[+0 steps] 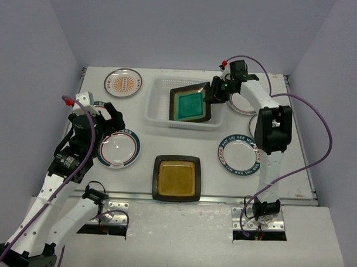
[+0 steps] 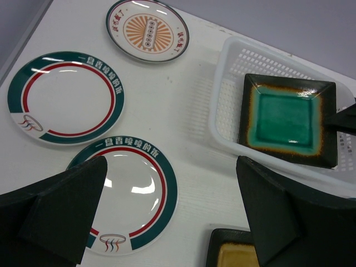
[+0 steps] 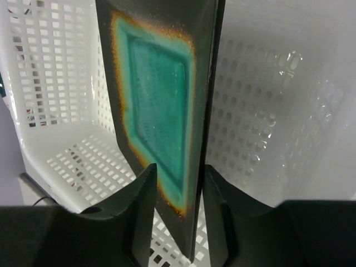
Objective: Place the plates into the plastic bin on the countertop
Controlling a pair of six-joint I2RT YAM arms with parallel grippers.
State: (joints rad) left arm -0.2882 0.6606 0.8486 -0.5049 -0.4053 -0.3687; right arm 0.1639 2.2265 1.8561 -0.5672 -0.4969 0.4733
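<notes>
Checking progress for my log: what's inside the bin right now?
Only the teal plate, tilted and pinched at its edge by the right gripper. The bin floor beside it is bare; the floor beneath the plate is covered, so unseen.

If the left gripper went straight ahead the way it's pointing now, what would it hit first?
I can't say for sure. The nearer round plate with the teal and red rim is lying on the table between the left gripper's open jaws, but depth is unclear, so I can't tell whether it would land on that plate or pass over it and hit something beyond.
</notes>
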